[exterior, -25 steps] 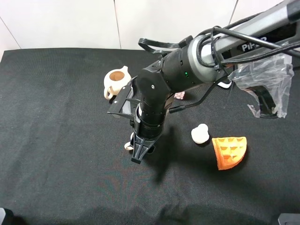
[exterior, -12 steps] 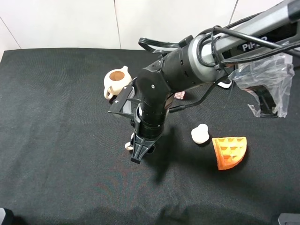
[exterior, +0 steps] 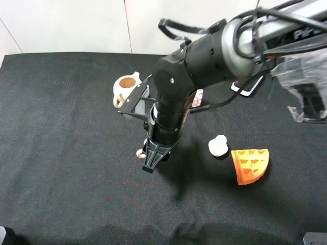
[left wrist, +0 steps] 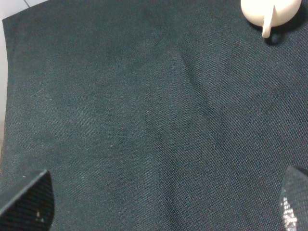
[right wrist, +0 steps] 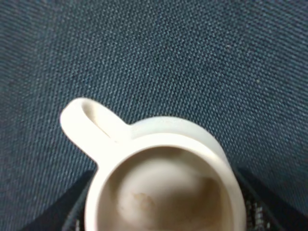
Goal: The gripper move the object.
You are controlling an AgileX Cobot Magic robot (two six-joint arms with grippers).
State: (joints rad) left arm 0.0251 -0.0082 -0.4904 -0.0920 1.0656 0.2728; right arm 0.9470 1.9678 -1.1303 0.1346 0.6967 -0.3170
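The right arm reaches across the middle of the black cloth in the exterior high view. Its black gripper [exterior: 152,162] points down, and only a bit of the small cream cup [exterior: 139,153] shows beside it. In the right wrist view the cup [right wrist: 159,183] sits upright between the two dark fingers, rim and tan inside facing the camera, loop handle [right wrist: 89,127] sticking out. The right gripper [right wrist: 163,214] is shut on the cup. The left gripper [left wrist: 161,199] is open and empty over bare cloth. It is out of the exterior view.
A round cream teapot [exterior: 126,88] stands behind the gripper and also shows in the left wrist view [left wrist: 267,9]. A white lumpy blob [exterior: 218,145] and an orange waffle wedge [exterior: 250,164] lie to the right. A clear plastic bag [exterior: 301,71] hangs at the far right.
The right arm has swung and lifted a little. The gripper and the cup have shifted slightly toward the back of the table. The other things on the table have not moved.
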